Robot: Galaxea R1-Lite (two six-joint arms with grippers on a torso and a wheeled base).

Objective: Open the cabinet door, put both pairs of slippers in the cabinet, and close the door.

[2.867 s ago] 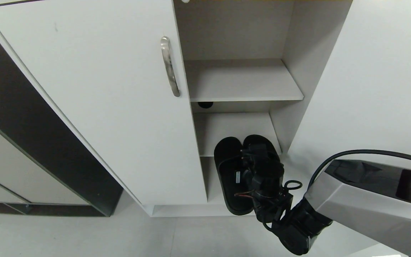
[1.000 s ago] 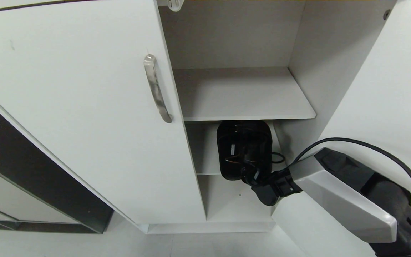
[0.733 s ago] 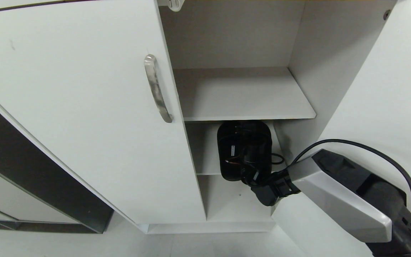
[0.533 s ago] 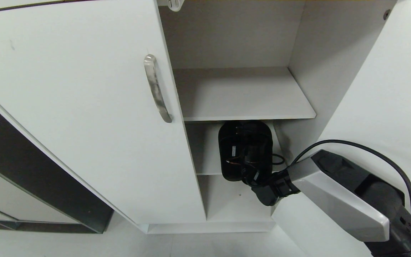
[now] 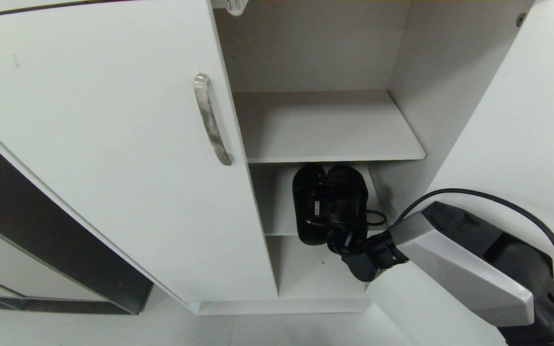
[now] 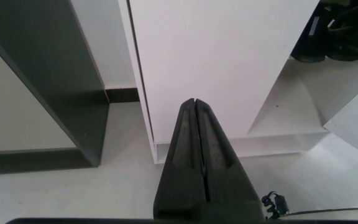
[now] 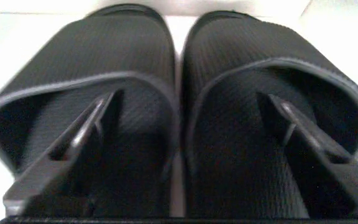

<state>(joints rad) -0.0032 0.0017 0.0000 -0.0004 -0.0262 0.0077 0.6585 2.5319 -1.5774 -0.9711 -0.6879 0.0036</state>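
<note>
Two slippers (image 5: 330, 204) sit on the shelf (image 5: 279, 216); our right tool (image 7: 188, 106) is released, so we should withdraw straight, avoiding straps (image 7: 129, 50).

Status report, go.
Right gripper open, one finger inside each of the black slippers. Pair lies on the middle shelf. Left gripper shut, outside the cabinet. Right door open, nothing blocking.

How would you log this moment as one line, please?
slippers: side by side on lower shelf | right end effector: open, tips inside both slippers | left end effector: shut | cabinet door: open
</note>
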